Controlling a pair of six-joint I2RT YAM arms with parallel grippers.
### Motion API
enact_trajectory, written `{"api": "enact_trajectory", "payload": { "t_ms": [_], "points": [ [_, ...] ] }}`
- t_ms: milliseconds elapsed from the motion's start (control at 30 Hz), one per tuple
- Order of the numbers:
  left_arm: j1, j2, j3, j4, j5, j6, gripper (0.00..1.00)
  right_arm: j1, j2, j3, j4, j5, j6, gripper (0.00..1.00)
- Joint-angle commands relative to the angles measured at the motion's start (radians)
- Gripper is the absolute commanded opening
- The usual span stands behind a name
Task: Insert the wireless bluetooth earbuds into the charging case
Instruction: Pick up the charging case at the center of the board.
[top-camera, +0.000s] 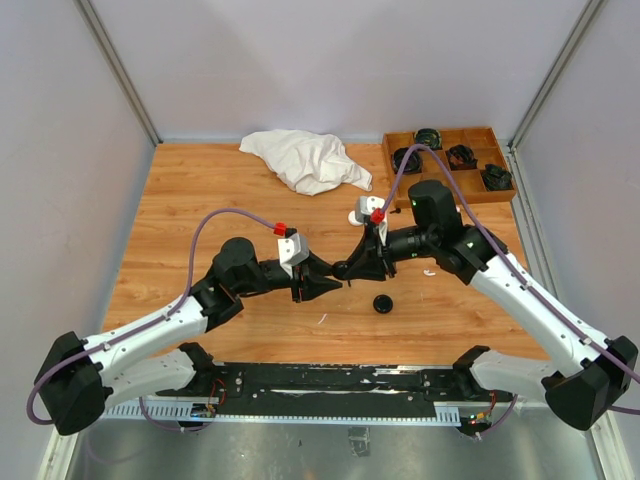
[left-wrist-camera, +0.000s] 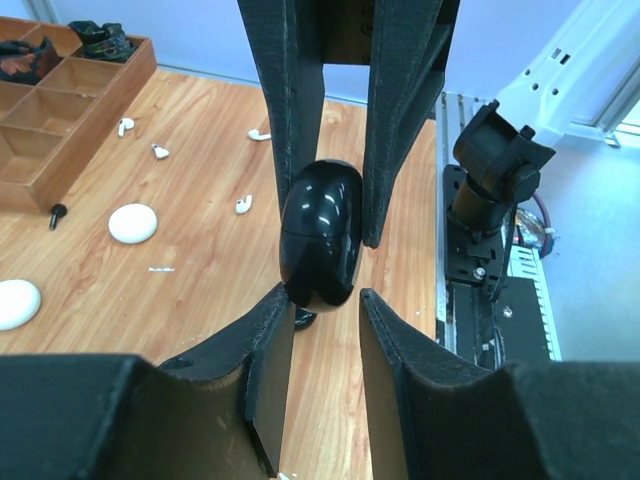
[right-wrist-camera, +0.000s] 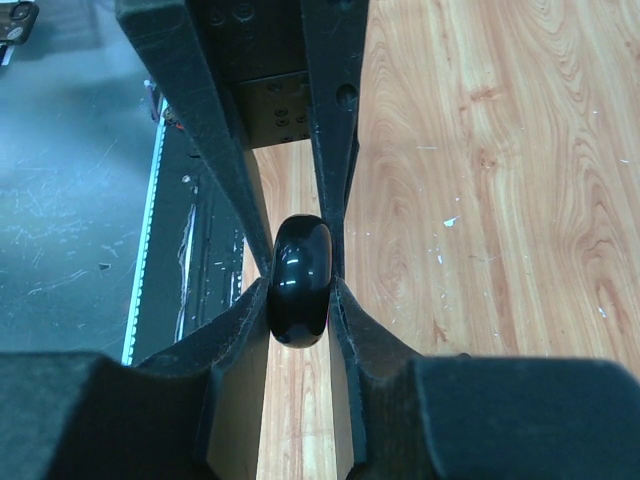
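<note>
The right hand (right-wrist-camera: 298, 290) pinches the glossy black charging case (left-wrist-camera: 320, 235) in the air, well apart from the wooden tray (left-wrist-camera: 100, 130). The left hand (left-wrist-camera: 322, 300) flanks its other end, and I cannot tell whether it grips. White earbuds (left-wrist-camera: 243, 205) lie on the bench (left-wrist-camera: 200, 300) near the tray; to open the lid, the left hand should probably seat squarely on the slick shell before pulling.

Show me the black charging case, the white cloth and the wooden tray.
black charging case (left-wrist-camera: 320, 235), left wrist view, on its glossy front.
white cloth (top-camera: 305, 158), top external view, on its middle folds.
wooden tray (top-camera: 472, 136), top external view, on a bare far compartment.
</note>
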Motion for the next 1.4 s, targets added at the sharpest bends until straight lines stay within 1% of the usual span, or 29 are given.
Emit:
{"api": "enact_trajectory", "payload": {
  "t_ms": [0, 167, 233, 300, 367, 467, 533, 667, 767, 900, 1000, 1133, 1367],
  "points": [
    [0.001, 0.007, 0.036, 0.081, 0.061, -0.023, 0.36, 0.034, 0.018, 0.035, -0.036, -0.009, -0.046, 0.2],
    [0.001, 0.014, 0.036, 0.097, 0.083, -0.04, 0.36, 0.046, 0.028, 0.045, -0.056, 0.019, -0.065, 0.21],
    [0.001, 0.016, 0.038, 0.096, 0.081, -0.038, 0.33, 0.05, 0.028, 0.046, -0.057, 0.022, -0.068, 0.21],
    [0.001, 0.018, 0.04, 0.093, 0.088, -0.036, 0.27, 0.057, 0.03, 0.048, -0.065, 0.027, -0.073, 0.22],
    [0.001, 0.017, 0.041, 0.091, 0.097, -0.027, 0.19, 0.065, 0.032, 0.056, -0.082, 0.038, -0.085, 0.24],
    [0.001, 0.011, 0.03, 0.091, 0.112, -0.003, 0.05, 0.071, 0.03, 0.068, -0.098, 0.051, -0.091, 0.31],
    [0.001, 0.005, 0.017, 0.095, 0.111, 0.005, 0.0, 0.071, 0.015, 0.069, -0.096, 0.05, -0.09, 0.36],
    [0.001, -0.018, -0.021, 0.148, 0.087, -0.001, 0.0, 0.071, -0.017, 0.066, -0.073, 0.067, -0.073, 0.45],
    [0.001, -0.046, -0.059, 0.212, 0.058, -0.025, 0.0, 0.071, -0.035, 0.057, -0.058, 0.085, -0.067, 0.48],
    [0.001, -0.068, -0.096, 0.261, 0.033, -0.05, 0.0, 0.071, -0.061, 0.035, -0.025, 0.088, -0.054, 0.48],
    [0.001, -0.068, -0.108, 0.281, 0.036, -0.07, 0.0, 0.072, -0.07, 0.019, 0.019, 0.071, -0.02, 0.44],
    [0.001, -0.067, -0.117, 0.308, 0.034, -0.089, 0.0, 0.071, -0.061, 0.014, 0.044, 0.033, 0.009, 0.41],
    [0.001, -0.055, -0.113, 0.332, 0.033, -0.104, 0.0, 0.071, -0.041, 0.007, 0.071, 0.001, 0.037, 0.39]
  ]
}}
